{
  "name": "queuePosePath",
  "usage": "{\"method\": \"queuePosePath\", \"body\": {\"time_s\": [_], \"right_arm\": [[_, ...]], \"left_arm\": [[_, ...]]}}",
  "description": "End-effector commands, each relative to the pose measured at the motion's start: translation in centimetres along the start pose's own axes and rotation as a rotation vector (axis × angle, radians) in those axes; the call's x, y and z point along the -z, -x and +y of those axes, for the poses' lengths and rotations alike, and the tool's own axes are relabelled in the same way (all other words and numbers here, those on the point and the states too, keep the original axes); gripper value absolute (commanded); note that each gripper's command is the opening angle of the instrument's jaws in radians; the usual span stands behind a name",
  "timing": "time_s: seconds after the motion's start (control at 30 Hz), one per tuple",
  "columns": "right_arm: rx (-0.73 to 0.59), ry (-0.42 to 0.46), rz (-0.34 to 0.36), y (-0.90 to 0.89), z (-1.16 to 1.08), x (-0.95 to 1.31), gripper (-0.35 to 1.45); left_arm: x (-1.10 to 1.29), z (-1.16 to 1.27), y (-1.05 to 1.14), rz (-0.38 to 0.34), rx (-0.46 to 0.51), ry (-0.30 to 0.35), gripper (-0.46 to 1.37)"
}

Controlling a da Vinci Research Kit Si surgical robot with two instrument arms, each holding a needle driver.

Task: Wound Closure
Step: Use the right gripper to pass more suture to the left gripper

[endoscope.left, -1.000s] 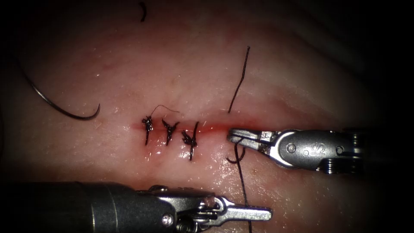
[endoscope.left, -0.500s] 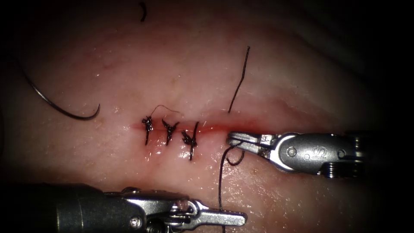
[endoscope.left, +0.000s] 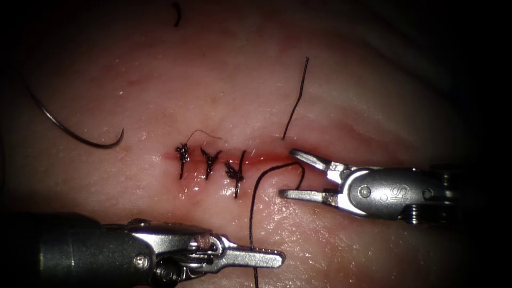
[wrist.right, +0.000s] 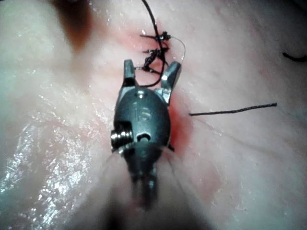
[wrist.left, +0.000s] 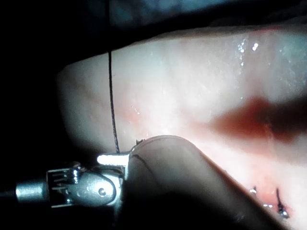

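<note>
Thread [endoscope.left: 252, 208] ran upward from the closed jaws of the left arm's tool [endoscope.left: 266, 260], arched over near the cut [endoscope.left: 266, 158], and dipped between the spread jaws of the right arm's tool [endoscope.left: 290, 173]. A second earlier the right tool's jaws had been shut at the cut with the thread looped just below them; here they stood wide apart, one tip at the cut's lower lip and the other lower on the tissue [endoscope.left: 346, 96], gripping nothing. The left tool had shifted leftward, drawing the strand with it. A free tail [endoscope.left: 295, 98] of thread lay above the cut, its lower end close to the right tool. Three tied stitches [endoscope.left: 210, 162] closed the left part of the cut; its right part remained open, edged with red fluid [endoscope.left: 256, 158]. The needle [endoscope.left: 74, 133] lay loose on the tissue far to the left of the stitches, not in the tissue and held by neither tool.

Judged from its thin, limp arc, the thread would handle as light, soft and slippery when wet, so a firm grip across the strand, near the jaw tips, would serve best. The needle appeared stiff and smooth; a hold on its body behind the point seemed safest. The tissue looked moist and yielding, likely to tear under a hard pull.
</note>
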Motion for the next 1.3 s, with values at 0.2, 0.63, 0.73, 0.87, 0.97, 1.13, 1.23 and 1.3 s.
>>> {"method": "queuePosePath", "body": {"time_s": [0.2,0.63,0.73,0.87,0.97,1.13,1.23,1.3], "right_arm": [[0.16,0.005,-0.003,-0.13,0.03,0.03,1.2],[0.433,0.063,0.025,-0.38,-0.16,-0.06,1.16],[0.485,0.071,0.024,-0.42,-0.21,-0.11,1.18],[0.531,0.079,0.022,-0.49,-0.26,-0.18,1.18],[0.541,0.082,0.02,-0.52,-0.27,-0.21,1.17],[0.561,0.09,0.013,-0.56,-0.27,-0.3,1.15],[0.563,0.073,0.0,-0.56,-0.28,-0.34,1.02],[0.586,0.037,-0.025,-0.56,-0.28,-0.35,0.59]], "left_arm": [[-0.04,0.04,0.04,0.039,0.085,0.052,-0.35],[-0.02,0.26,0.29,0.085,0.31,0.168,-0.35],[-0.04,0.3,0.32,0.081,0.338,0.174,-0.35],[-0.06,0.31,0.31,0.077,0.355,0.175,-0.35],[-0.07,0.3,0.29,0.076,0.36,0.176,-0.35],[-0.06,0.31,0.25,0.074,0.362,0.178,-0.35],[-0.06,0.31,0.24,0.077,0.362,0.176,-0.35],[-0.06,0.31,0.24,0.079,0.362,0.175,-0.35]]}}
